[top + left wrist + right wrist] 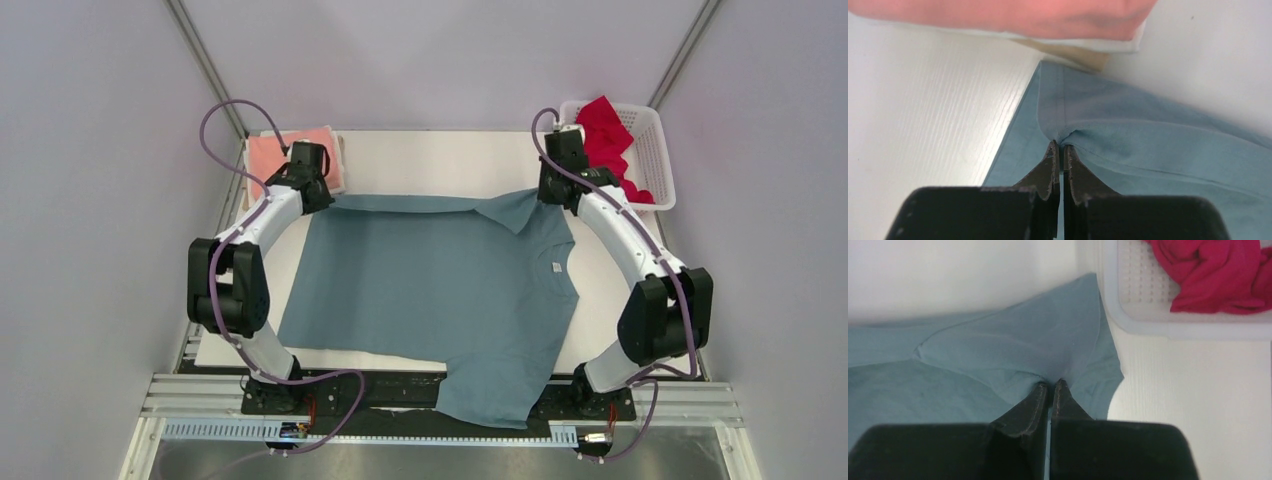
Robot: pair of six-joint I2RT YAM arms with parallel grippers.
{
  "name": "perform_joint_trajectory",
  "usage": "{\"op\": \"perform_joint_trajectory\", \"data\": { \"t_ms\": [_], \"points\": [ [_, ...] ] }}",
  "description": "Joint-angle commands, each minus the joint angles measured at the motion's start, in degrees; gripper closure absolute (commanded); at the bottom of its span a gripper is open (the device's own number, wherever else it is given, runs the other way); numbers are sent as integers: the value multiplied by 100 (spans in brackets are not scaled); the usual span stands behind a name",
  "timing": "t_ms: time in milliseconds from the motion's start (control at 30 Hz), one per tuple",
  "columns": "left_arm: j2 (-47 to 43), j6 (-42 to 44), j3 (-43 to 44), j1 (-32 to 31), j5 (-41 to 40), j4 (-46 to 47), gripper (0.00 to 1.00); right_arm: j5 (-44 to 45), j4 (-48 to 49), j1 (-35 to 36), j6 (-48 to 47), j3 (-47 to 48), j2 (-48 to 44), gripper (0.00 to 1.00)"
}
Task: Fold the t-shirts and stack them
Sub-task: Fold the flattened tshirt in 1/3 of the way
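We grip the blue shirt (430,285) with left end effector (1060,148) and right end effector (1051,386), both pinched tight. Next, we judge: fold nearward together.

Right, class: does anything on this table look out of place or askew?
The grey-blue t-shirt lies skewed: its near sleeve hangs off the table's front edge. The red t-shirt spills over the white basket's rim.

White arm links (272,212), black joint housings (232,290), looping purple cables (234,101); dark tapered jaws.
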Motion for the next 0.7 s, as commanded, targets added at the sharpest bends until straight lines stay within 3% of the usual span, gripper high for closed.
{"op": "perform_joint_trajectory", "data": {
  "t_ms": [0, 267, 433, 500, 533, 567, 667],
  "points": [
    [-466, -22, -271, 27, -112, -227, 100, -47, -1238, 8, 183, -322, -569, 100],
    [-642, 83, -316, 27, 141, -735, 100, -130, -2121, 312, 925, -978, -1479, 100],
    [-715, -26, -407, 21, -102, -1155, 100, -333, -2332, 518, 1286, -1628, -1747, 96],
    [-771, -64, -535, 21, -203, -1193, 94, -352, -2492, 613, 1468, -1879, -1737, 92],
    [-787, -100, -609, 21, -249, -1201, 83, -324, -2558, 678, 1534, -2014, -1724, 89],
    [-828, -127, -632, 28, -266, -1215, 79, -288, -2622, 748, 1605, -2127, -1714, 79],
    [-945, -194, -641, 22, -279, -1270, 45, -86, -2814, 984, 1762, -2242, -1746, 39]
  ]
}}
